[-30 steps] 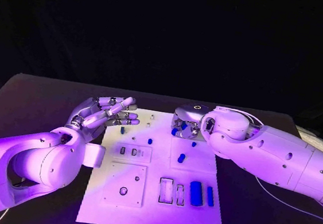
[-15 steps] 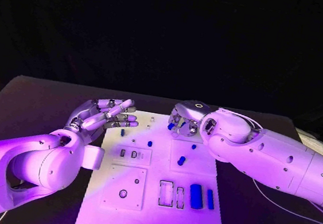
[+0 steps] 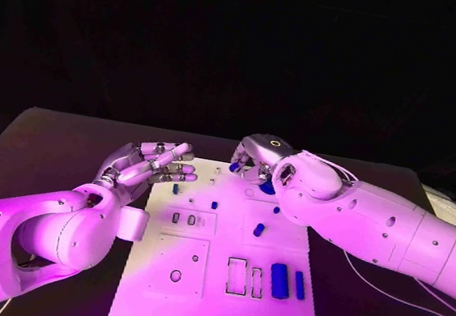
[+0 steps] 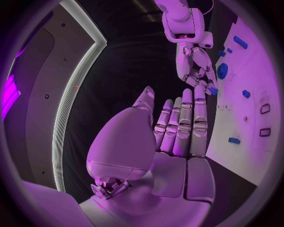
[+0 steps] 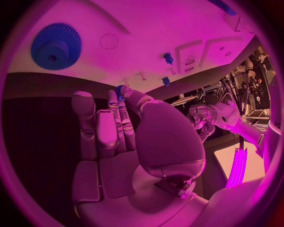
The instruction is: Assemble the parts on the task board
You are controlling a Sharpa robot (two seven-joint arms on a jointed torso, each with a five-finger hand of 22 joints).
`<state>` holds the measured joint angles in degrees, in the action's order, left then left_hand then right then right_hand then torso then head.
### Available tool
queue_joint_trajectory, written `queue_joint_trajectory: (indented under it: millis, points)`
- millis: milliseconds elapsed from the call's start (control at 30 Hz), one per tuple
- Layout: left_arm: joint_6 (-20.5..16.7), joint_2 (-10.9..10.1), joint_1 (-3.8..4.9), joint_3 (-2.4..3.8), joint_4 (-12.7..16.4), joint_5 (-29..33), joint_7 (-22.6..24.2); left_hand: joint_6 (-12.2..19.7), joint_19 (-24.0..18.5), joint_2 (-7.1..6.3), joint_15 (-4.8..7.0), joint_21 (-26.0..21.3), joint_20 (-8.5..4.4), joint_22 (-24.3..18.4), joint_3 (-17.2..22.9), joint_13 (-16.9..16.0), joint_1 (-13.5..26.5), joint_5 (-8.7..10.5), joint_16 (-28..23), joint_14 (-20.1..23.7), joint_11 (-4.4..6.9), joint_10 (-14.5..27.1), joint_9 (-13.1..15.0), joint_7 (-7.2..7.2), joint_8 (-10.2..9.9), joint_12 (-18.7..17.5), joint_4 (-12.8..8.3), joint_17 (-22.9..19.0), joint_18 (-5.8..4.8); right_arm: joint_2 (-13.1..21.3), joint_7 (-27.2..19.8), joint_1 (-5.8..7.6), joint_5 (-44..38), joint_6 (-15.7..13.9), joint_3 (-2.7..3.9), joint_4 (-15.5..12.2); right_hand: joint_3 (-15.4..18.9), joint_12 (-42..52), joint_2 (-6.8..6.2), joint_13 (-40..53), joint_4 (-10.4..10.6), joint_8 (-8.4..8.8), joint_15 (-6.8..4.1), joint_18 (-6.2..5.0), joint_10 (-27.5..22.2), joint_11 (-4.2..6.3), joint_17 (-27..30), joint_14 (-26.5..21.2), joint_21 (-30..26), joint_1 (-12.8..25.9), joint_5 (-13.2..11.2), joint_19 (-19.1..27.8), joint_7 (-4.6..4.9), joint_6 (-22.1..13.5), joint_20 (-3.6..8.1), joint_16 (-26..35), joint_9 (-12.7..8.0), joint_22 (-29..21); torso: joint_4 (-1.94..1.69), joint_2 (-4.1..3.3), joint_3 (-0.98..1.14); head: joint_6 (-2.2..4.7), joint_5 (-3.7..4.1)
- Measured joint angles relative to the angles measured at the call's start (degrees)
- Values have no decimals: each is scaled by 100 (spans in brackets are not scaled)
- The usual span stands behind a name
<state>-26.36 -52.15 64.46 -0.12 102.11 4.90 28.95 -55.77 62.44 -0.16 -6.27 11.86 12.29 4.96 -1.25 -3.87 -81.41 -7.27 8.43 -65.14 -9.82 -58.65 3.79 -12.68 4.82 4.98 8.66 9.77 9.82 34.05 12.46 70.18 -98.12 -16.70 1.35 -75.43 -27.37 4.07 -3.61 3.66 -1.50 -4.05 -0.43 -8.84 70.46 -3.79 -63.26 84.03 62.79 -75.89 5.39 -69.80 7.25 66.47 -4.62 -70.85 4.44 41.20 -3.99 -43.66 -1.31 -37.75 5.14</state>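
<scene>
Fingertips (image 5: 122, 91) of the right hand (image 3: 257, 160) are pinching a small blue plastic piece (image 5: 120, 89) between the thumb and a neighbouring finger, while the remaining fingers are curled alongside; this hand is hovering over the far end of the white rectangular task board (image 3: 216, 304). Just beside it, a round blue toothed gear (image 5: 56, 46) is lying flat on the board near that far edge. Fingers (image 4: 184, 118) of the left hand (image 3: 146, 166) are stretching out side by side, holding nothing, with the palm turned sideways and poised over the board's far left edge, apart from the right hand. Nearer the robot, two long blue bars (image 3: 285, 283) are sitting beside empty rectangular slots, and small blue pegs (image 3: 260, 230) are dotting the board's middle. Everything is resting on the black table (image 3: 54, 137).
</scene>
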Motion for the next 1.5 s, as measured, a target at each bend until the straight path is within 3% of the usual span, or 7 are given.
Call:
queue_joint_trajectory:
  millis: [500,1133,1233,1300,1367,1433,1500]
  points:
    - [7,0,39,1,28,0,-7,20,0,0,0,0,0,0,0,0,0,0,0,0,0,0,0,-20,0,-21,0,4,0,-503,0,1,85,2,-2,508,-17,-21,-2,-1,17,-2,0,-1,-1,0,5,0,24,1,-23,0,1,-5,0,1,0,23,-43,-28,-15,5,-25]
    - [14,-3,75,1,44,-3,-17,20,0,0,-16,-21,0,-5,0,0,0,0,0,17,0,0,1,-20,0,-21,-31,9,0,-695,-2,3,110,207,-7,720,-16,-21,-42,-2,51,-1,1,-1,-3,-2,-31,0,46,40,-45,1,16,-28,0,-51,0,51,-34,-34,-18,-12,-54]
    - [15,-6,78,1,46,-5,-19,20,0,0,-21,-21,0,-5,0,0,0,0,0,21,0,0,1,-20,0,-21,-31,9,0,-720,6,5,109,231,-8,751,-14,-44,-68,-2,81,2,0,-1,-46,-44,-49,0,46,65,-45,1,23,-49,0,-74,1,39,-32,-36,-15,-15,-58]
    - [15,-6,80,1,47,-5,-21,20,0,0,-21,-21,0,-5,0,0,0,0,0,21,0,0,1,-20,0,-21,-31,9,0,-732,7,3,109,236,-15,771,-9,-44,-131,-7,125,21,8,-1,-205,-105,-41,2,46,130,-43,56,101,-190,-55,-74,83,-24,-30,-37,-15,-15,-59]
    - [16,-7,81,1,49,-6,-23,20,0,0,-21,-21,0,-5,0,-1,0,0,0,21,0,0,1,-20,0,-21,-31,9,0,-741,7,-5,110,234,-27,786,67,-44,-261,-12,188,32,129,0,-594,-197,107,0,-96,255,-38,237,209,-719,-116,11,-26,-263,-30,-36,-15,-15,-59]
    - [17,-8,82,1,51,-6,-25,20,0,0,-21,-21,0,-5,0,-1,0,0,0,21,0,0,1,-20,0,-21,-31,8,0,-743,4,-9,116,221,-30,790,199,-44,-360,-12,184,38,147,-1,-936,-242,344,0,-287,234,-38,440,224,-1131,-161,189,-74,-566,-29,-36,-16,-12,-59]
    - [18,-9,85,1,51,-7,-28,20,0,0,-21,-21,0,-4,0,-1,0,0,0,21,0,0,1,-20,0,-21,-31,14,0,-736,-9,-9,128,185,-30,784,307,-44,-389,-12,176,38,179,-7,-1139,-281,545,-9,-439,203,-38,586,251,-1303,-189,342,-77,-804,-30,-37,-16,-9,-59]
